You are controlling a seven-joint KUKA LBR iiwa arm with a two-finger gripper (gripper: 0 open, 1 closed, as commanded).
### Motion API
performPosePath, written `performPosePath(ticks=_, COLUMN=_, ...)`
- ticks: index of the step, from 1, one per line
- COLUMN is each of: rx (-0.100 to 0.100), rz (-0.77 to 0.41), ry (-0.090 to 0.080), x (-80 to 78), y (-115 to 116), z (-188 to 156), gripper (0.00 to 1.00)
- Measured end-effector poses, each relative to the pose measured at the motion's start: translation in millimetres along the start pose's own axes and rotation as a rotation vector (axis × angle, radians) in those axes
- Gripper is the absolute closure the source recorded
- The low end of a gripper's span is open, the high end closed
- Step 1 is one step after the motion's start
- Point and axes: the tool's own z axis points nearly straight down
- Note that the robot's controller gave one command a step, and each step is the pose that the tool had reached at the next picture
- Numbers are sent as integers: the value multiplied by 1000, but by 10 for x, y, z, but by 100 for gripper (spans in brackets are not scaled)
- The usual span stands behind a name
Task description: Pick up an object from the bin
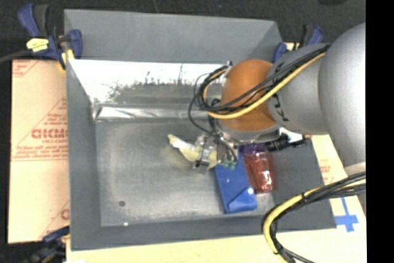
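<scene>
Cream lump [180, 146] lies mid-floor of the bin [141, 194], one end right at the gripper [208, 157] | gripper down low on it, likely to take it; clenched or released, I cannot tell | blue block [235, 189] and red packet [258, 170] crowd just beside, under the wrist, so the lump looks the freer pick

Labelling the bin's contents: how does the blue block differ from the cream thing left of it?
The blue block is larger, flat and straight-edged; the cream thing is lumpy. The block lies near the front wall, the cream thing mid-floor beside the hand. Both lie on the floor of the bin.
</scene>
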Motion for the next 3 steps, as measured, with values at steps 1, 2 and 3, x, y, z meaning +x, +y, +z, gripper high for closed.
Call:
performPosePath(ticks=1, rx=-1, rz=1, ry=0, x=-2, y=-2, z=-141, gripper=100)
performPosePath(ticks=2, rx=-2, rz=3, ry=-2, x=-8, y=-3, z=-234, gripper=100)
performPosePath(ticks=3, rx=-2, rz=4, ry=-2, x=-10, y=-5, z=-354, gripper=100)
